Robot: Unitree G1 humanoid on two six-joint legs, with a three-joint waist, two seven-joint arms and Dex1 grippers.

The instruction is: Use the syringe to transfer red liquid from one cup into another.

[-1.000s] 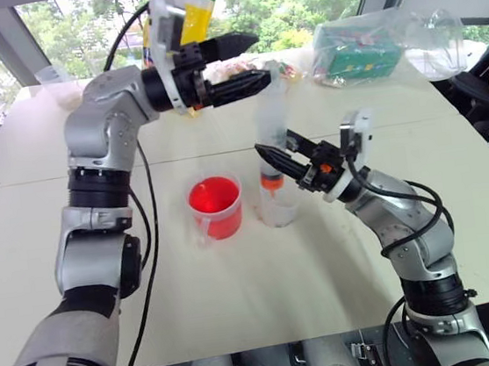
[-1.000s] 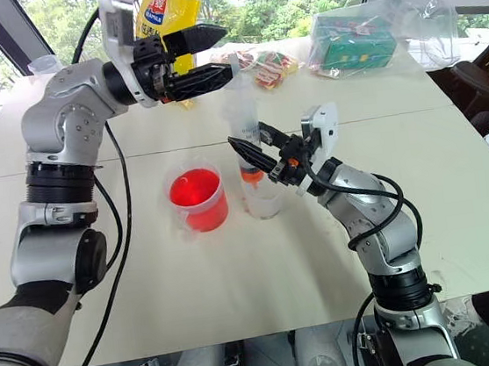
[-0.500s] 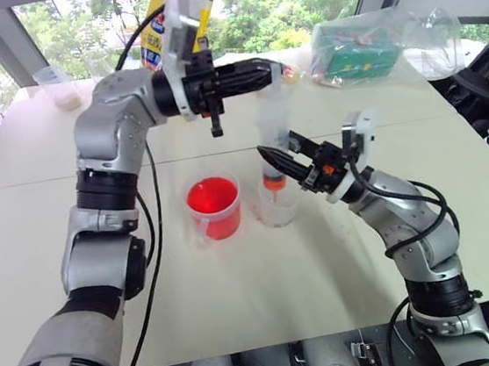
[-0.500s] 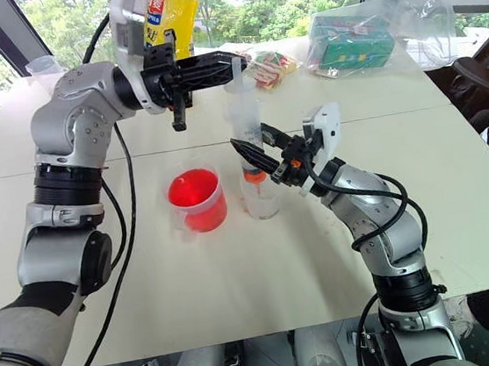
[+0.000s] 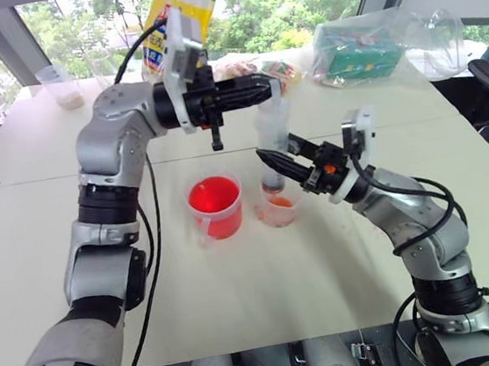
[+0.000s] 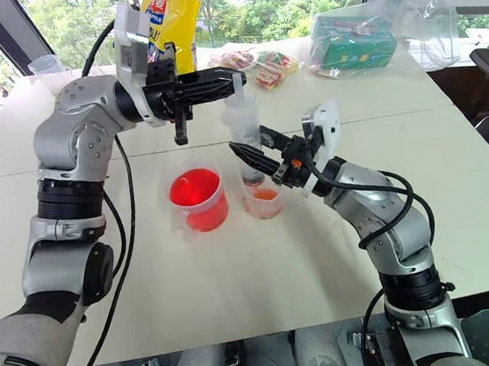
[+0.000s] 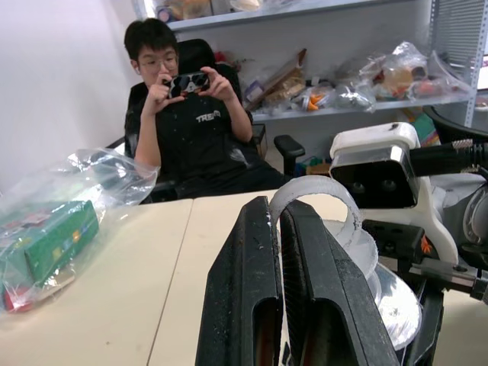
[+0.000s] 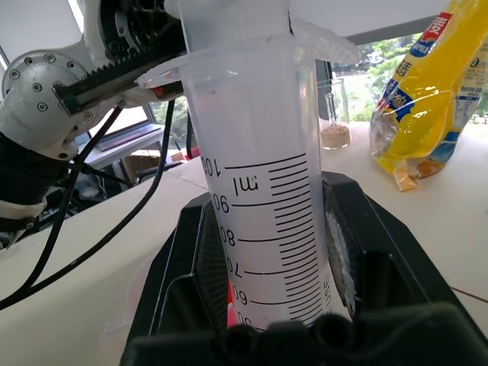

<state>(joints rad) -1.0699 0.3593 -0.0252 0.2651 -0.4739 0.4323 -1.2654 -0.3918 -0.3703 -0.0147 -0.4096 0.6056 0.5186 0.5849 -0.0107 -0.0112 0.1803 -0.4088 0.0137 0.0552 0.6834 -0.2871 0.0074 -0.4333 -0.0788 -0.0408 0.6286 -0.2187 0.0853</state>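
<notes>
Here, at centre frame, the discharge step of the transfer is judged to be in hand. Nearest, the red handled cup (image 5: pixel 215 206) is seen left of centre, still well filled with red liquid (image 5: pixel 212 195). Just beside it, to its right, stands the small clear cup (image 5: pixel 280 207), in which a shallow pool of orange-red liquid is visible.

The syringe (image 5: pixel 272 144) is held upright above the small cup, its nozzle dipped into the cup's mouth. Its barrel is clamped low down by the right gripper (image 5: pixel 279 160), which reaches in from the right; in the right wrist view the graduated barrel (image 8: pixel 267 221) is seen pressed between the two fingers.

Higher, the left gripper (image 5: pixel 262 86) is laid level across the top of the syringe with its fingers (image 7: pixel 305 290) drawn tightly together over the plunger head (image 7: pixel 316 202); whether the plunger is pinched or merely pressed cannot quite be told.

Farther off, a yellow bag (image 5: pixel 175 19) and a clear bag holding a green box (image 5: pixel 357 45) lie along the upper edge of the table (image 5: pixel 267 304).

The next move is judged to call for the left gripper to open and let go of the plunger while the barrel is kept upright over the cup.
</notes>
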